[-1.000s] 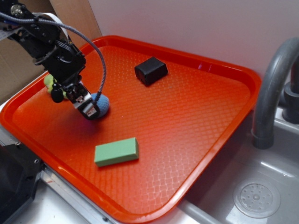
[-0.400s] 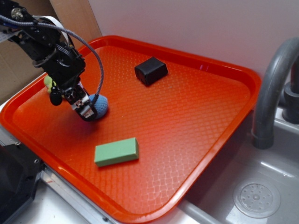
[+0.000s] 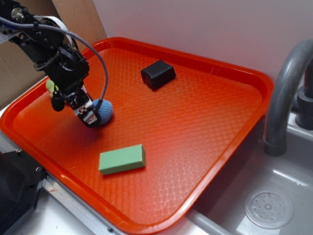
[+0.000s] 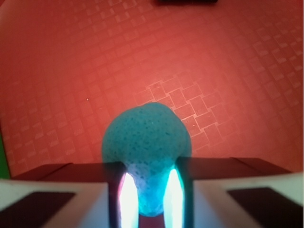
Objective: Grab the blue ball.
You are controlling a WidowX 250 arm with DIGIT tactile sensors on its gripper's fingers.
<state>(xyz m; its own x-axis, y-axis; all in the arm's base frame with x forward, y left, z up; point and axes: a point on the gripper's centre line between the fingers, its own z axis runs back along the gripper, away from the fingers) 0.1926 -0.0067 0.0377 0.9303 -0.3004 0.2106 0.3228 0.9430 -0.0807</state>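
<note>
The blue ball [image 3: 105,111] is a small knitted light-blue ball on the left part of the orange tray [image 3: 195,122]. My gripper [image 3: 93,117] reaches down to it from the upper left and is shut on it. In the wrist view the ball [image 4: 147,135] is pinched between the two fingers, its near end squeezed narrow and its far end bulging out past them. My gripper [image 4: 148,190] holds it low over the tray floor [image 4: 213,61].
A green block [image 3: 122,159] lies in front of the ball near the tray's front rim. A black block [image 3: 158,74] sits towards the back. A yellow-green plush toy [image 3: 50,86] shows behind the arm. A grey faucet [image 3: 286,93] and sink [image 3: 269,208] are at the right.
The fingers have closed in on the ball, which now looks squeezed and smaller. The arm has shifted slightly left; over the last half second almost nothing moved.
</note>
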